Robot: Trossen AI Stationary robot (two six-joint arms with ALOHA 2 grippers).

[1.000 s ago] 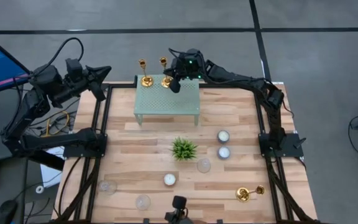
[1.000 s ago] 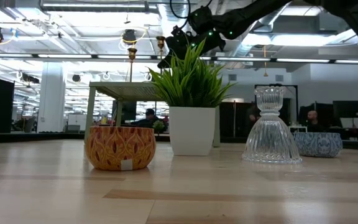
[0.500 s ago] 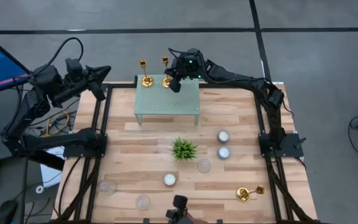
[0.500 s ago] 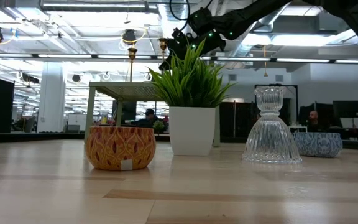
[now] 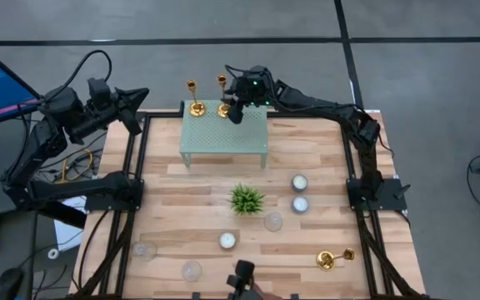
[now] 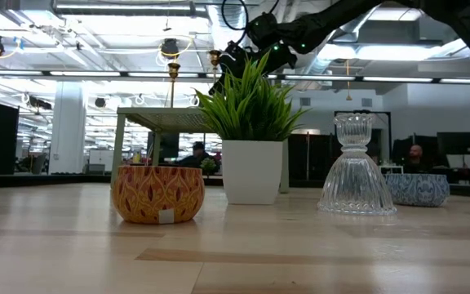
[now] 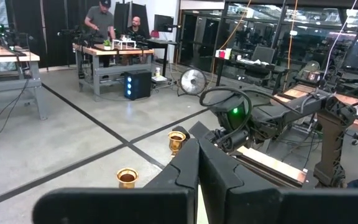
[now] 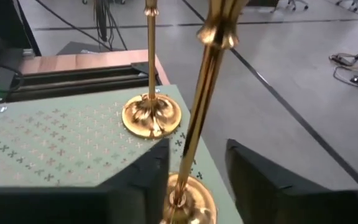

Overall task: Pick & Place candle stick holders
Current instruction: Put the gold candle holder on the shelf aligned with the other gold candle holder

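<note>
Two gold candle stick holders stand upright on their round bases on the green perforated stand at the table's far edge, the left one and the right one. A third lies on its side near the table's near right corner. My right gripper is open, and its fingers stand on either side of the right holder's thin stem without touching it. That holder's base sits near the middle of the stand's far edge. My left gripper is shut and empty, beyond the table's far left corner.
A small green plant stands mid-table. White tealights and clear glass cups are spread over the near half. People sit at desks in the room behind.
</note>
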